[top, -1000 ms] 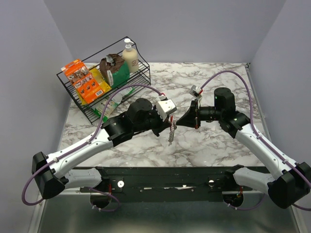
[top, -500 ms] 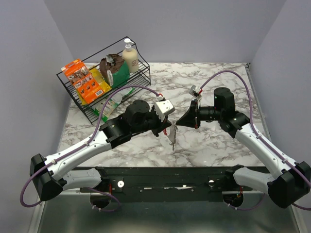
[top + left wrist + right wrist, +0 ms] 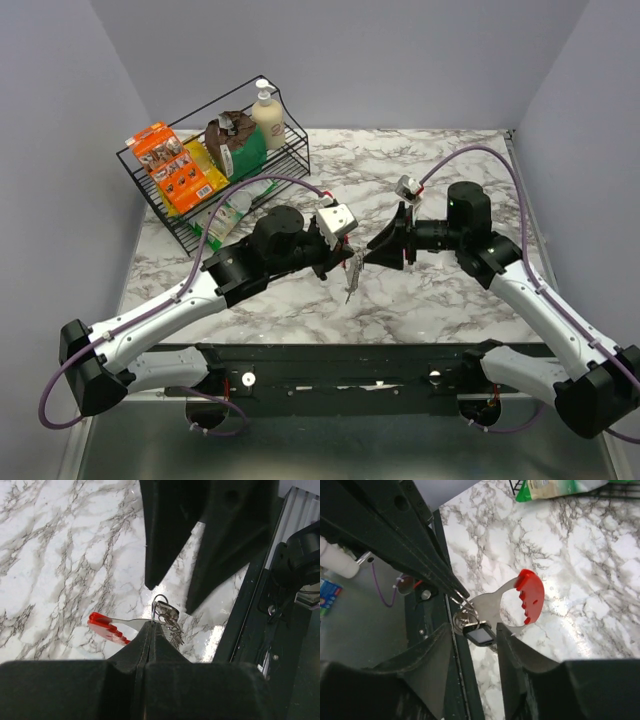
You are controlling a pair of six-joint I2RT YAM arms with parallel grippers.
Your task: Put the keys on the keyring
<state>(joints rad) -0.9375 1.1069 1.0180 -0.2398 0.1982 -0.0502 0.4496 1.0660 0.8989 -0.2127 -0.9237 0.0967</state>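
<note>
My left gripper (image 3: 349, 262) is shut on the keyring (image 3: 161, 606), pinching its thin wire loop at the fingertips. The keyring's red curved clip (image 3: 107, 627) sticks out to the left on a silvery plate, and a silvery bunch (image 3: 173, 631) hangs to the right. In the right wrist view the red clip (image 3: 530, 595) hangs above the marble. One of the keys (image 3: 480, 634), dark with a pale centre, hangs from the loop between my right gripper's (image 3: 474, 642) parted fingers. The right gripper (image 3: 385, 250) is open, facing the left one. I cannot make out a second key.
A black wire basket (image 3: 290, 165) with snack boxes, bags and a pump bottle stands at the back left. A dark rail (image 3: 350, 365) runs along the table's near edge under both arms. A green packet (image 3: 555, 487) lies in the basket beyond the keyring.
The right gripper has opened from shut and drawn back slightly to the right. The left gripper keeps its hold on the keyring and has shifted a little.
</note>
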